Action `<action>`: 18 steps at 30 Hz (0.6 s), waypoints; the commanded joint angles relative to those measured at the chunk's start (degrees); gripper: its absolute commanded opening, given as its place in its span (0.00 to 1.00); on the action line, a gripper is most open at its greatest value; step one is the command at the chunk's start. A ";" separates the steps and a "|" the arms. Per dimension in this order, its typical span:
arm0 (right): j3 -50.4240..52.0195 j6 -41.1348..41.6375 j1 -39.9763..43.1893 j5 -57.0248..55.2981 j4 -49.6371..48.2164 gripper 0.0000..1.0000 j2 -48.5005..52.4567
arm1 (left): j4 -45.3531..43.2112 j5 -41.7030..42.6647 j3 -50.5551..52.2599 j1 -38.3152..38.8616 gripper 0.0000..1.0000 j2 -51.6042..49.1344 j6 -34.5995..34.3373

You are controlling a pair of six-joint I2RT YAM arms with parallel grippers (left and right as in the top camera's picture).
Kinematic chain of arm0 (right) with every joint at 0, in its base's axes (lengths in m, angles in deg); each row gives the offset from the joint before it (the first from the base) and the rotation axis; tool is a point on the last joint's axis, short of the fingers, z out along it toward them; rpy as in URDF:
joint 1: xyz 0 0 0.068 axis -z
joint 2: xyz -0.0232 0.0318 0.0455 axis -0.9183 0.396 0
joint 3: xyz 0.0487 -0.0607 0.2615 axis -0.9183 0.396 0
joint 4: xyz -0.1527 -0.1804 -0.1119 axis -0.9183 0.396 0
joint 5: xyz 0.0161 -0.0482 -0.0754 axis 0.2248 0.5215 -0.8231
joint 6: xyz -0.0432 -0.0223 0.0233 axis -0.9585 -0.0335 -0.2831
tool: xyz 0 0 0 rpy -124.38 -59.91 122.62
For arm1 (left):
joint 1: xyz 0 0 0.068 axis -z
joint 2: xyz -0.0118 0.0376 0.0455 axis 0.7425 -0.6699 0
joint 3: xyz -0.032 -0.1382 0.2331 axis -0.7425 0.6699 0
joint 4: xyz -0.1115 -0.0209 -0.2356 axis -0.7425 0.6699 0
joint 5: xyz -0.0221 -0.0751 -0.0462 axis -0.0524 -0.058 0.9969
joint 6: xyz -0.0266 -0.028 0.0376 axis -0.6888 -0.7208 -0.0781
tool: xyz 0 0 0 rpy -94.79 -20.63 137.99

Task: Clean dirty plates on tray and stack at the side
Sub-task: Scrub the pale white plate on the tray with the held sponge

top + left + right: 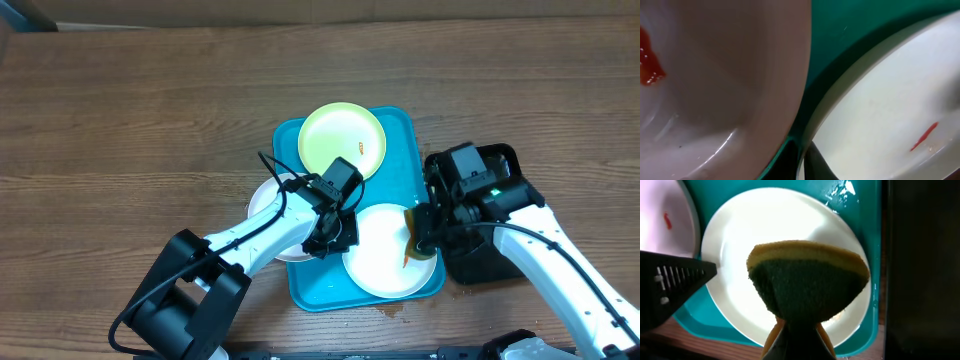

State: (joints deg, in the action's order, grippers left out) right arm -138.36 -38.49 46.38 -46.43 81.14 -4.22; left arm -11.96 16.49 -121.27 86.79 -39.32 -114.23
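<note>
The turquoise tray (400, 130) holds the yellow-green plate (342, 140) at its far end and a white plate (385, 265) at its near end. A second white plate (262, 205) with a red smear (650, 65) overlaps the tray's left rim. My right gripper (418, 240) is shut on a green-and-yellow sponge (807, 280), which it holds over the near white plate (780, 225). My left gripper (330, 238) is at that plate's left rim (807, 140), with its fingers close together around the rim. A red streak (925, 136) shows on this plate.
A glossy black tray (478, 270) lies right of the turquoise tray, under my right arm. Wet spots mark the tray's corner (842, 190) and the wood by its front edge (390, 308). The wooden table (150, 120) stretches left and back.
</note>
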 commanded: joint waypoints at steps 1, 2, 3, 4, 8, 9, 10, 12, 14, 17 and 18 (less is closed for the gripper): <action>2.19 -0.76 -0.48 3.45 -2.34 0.04 -0.68 | -0.07 -0.90 0.37 0.37 0.04 -0.70 -0.63; 2.73 -1.75 -0.87 4.70 -3.30 0.04 -0.68 | 0.33 -0.94 0.39 0.52 0.04 -0.70 -0.33; 3.08 -1.88 -1.38 5.03 -3.96 0.04 -0.68 | 0.94 -1.18 0.39 0.57 0.04 -0.70 -0.22; 3.45 -1.88 -2.34 5.07 -4.85 0.04 -0.63 | 1.73 -1.60 0.39 0.55 0.04 -0.70 -0.22; 5.31 0.15 -6.43 4.44 -8.57 0.04 -0.39 | 2.91 -2.95 0.39 0.55 0.04 -0.70 -0.24; 6.03 1.20 -7.43 3.80 -9.92 0.04 -0.35 | 2.95 -2.99 0.39 0.55 0.04 -0.70 -0.24; 6.88 2.40 -8.59 2.64 -11.63 0.04 -0.26 | 3.10 -2.97 0.39 0.55 0.04 -0.70 -0.35; 8.59 4.00 -10.49 1.25 -15.34 0.04 0.07 | 3.63 -3.04 0.39 0.55 0.04 -0.70 -0.92; 10.58 6.62 -12.35 -0.22 -19.10 0.04 0.98 | 4.66 -3.85 0.39 0.52 0.04 -0.70 -2.64; 12.46 10.16 -14.03 -4.87 -21.75 0.04 3.32 | 4.87 -4.28 0.39 0.50 0.04 -0.70 -3.06; 12.81 10.62 -14.16 -5.68 -22.51 0.04 4.22 | 4.92 -4.28 0.39 0.50 0.04 -0.70 -3.06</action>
State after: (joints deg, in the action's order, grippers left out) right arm -127.00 -32.26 33.05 -47.21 59.92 -2.10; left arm -7.59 15.46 -121.27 86.94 -39.32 -115.69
